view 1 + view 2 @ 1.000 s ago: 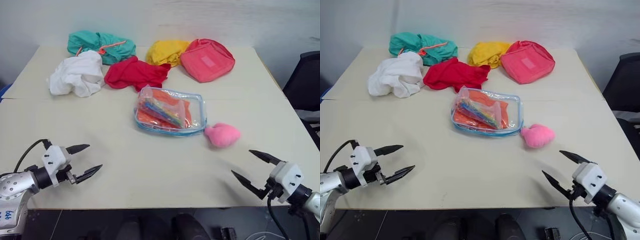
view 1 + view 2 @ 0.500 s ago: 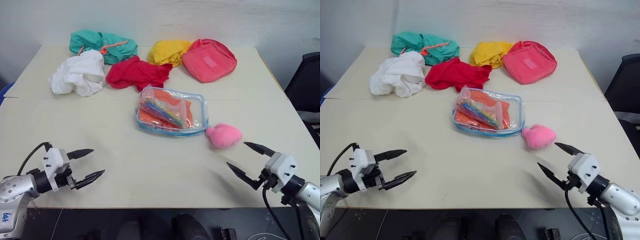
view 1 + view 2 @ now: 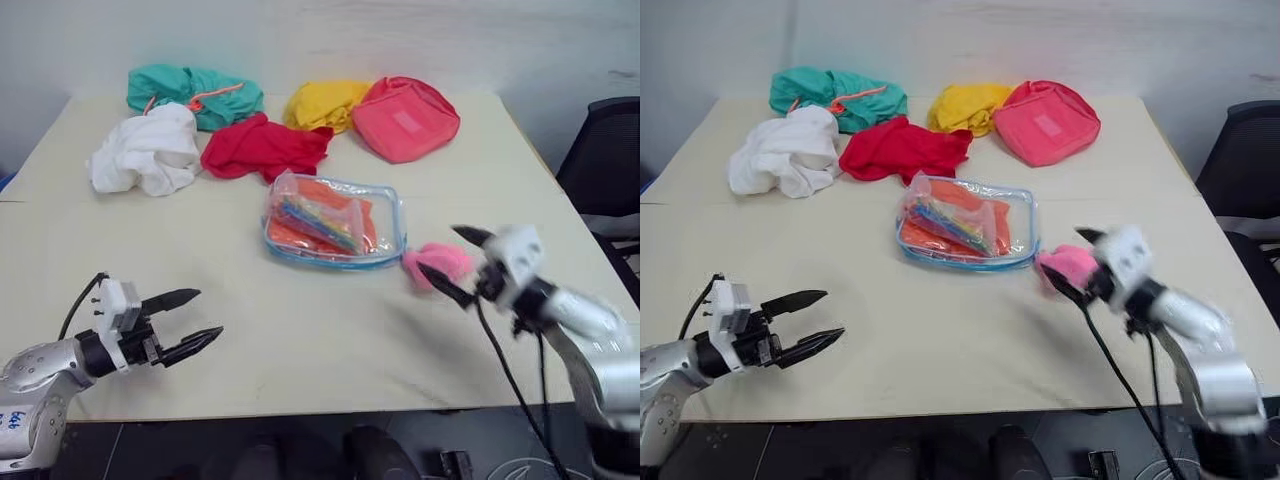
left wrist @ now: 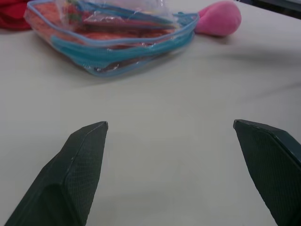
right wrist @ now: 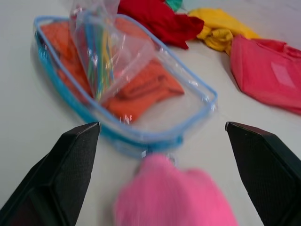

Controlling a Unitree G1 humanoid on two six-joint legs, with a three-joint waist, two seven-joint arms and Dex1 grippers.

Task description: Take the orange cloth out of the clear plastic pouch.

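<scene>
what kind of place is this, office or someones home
Probably an office or lab room: a plain beige table against a bare white wall, and a black office chair beside it. Nothing homely shows.

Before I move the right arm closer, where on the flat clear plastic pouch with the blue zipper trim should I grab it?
Probably the blue-trimmed corner of the clear plastic pouch nearest the open right claw, approached low from that side. The pouch lies flat on the beige table, so only its raised edge offers a pinch. The fluffy pink toy sits beside that corner, so come in just past it. The orange cloth lies inside.
</scene>
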